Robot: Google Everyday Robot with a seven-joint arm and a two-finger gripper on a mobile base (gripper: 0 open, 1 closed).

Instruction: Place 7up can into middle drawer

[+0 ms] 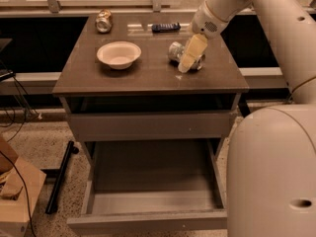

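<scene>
Hand [184,66] | at 7up can [175,51] | can lying on cabinet top [148,80]

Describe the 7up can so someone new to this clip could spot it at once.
Start at the grey-brown cabinet top. Right of the white bowl lies the 7up can, silvery-green and partly hidden by the gripper. The only other can is bronze-gold, at the back left corner.

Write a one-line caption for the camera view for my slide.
The gripper hangs at the 7up can on the table, and the middle drawer stands open below.
</scene>
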